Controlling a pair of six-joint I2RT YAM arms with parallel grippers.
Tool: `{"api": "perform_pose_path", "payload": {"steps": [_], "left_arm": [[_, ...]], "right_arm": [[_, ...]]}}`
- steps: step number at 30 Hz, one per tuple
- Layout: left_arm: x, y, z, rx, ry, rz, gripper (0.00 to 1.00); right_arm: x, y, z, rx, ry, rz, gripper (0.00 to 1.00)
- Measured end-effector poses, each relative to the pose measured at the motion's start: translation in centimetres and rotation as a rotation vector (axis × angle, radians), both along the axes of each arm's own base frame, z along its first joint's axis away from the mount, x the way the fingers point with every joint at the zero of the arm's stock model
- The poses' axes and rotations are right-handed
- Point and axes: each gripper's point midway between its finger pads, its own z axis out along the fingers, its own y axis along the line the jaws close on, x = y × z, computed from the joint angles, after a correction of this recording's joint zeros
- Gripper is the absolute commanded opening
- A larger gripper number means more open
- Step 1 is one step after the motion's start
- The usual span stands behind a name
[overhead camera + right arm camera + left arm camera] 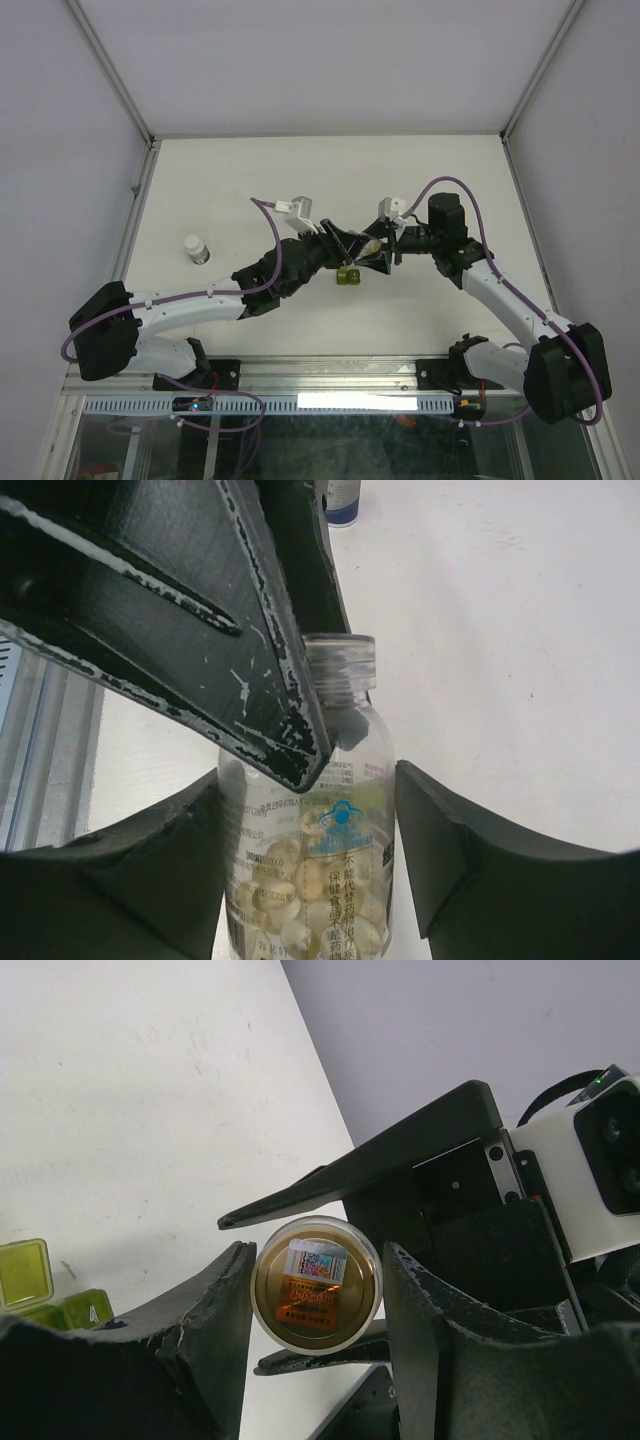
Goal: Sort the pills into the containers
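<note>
Both hands meet over the bench [250,170] centre. Your left hand [343,243] is clamped on the cap end of the clear bottle [320,830]. Your right hand [308,790] grips its body. The pills [300,905] lie inside. The green container [348,277] sits near, at 6 o'clock from the bottle. The white-capped vial [196,248] stands well apart at 9 o'clock.

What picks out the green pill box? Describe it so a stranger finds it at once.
Start at the middle of the white table, where the left gripper and right gripper meet around a clear pill bottle. On the tabletop just nearer the arm bases sits the olive-green box. It alone is green, square and compartmented; the vial far left is round and white-capped.
</note>
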Motion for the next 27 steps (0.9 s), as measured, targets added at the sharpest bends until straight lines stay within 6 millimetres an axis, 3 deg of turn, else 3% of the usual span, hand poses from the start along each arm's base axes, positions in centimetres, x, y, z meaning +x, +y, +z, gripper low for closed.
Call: {"api": "perform_pose_path", "payload": {"steps": [4,8,11,12,13,16,19,27], "left_arm": [[0.0,0.0,0.1,-0.004,0.000,-0.001,0.00],[0.0,0.0,0.1,-0.006,-0.001,0.001,0.05],[0.0,0.0,0.2,-0.008,-0.001,0.001,0.26],[0.0,0.0,0.2,-0.010,-0.002,0.001,0.34],[0.0,0.0,0.2,-0.010,-0.002,0.001,0.43],[-0.2,0.2,0.2,-0.013,-0.010,-0.005,0.75],[-0.8,0.6,0.5,-0.022,-0.043,-0.029,0.97],[-2.9,3.2,3.0,-0.011,-0.242,-0.088,0.99]], "right_arm": [[0.0,0.0,-0.1,-0.001,0.001,0.002,0.58],[-0.2,0.1,-0.1,-0.003,0.002,0.008,0.39],[-0.2,0.1,0.0,-0.003,0.002,0.013,0.17],[-0.2,0.1,0.0,-0.003,0.002,0.013,0.05],[-0.2,0.1,0.0,-0.003,0.003,0.014,0.00],[-0.4,0.1,0.0,-0.002,0.008,0.020,0.00],[-0.6,0.2,0.4,0.007,0.012,0.038,0.00],[-1.0,-0.4,1.7,0.026,0.056,0.074,0.00]]}}
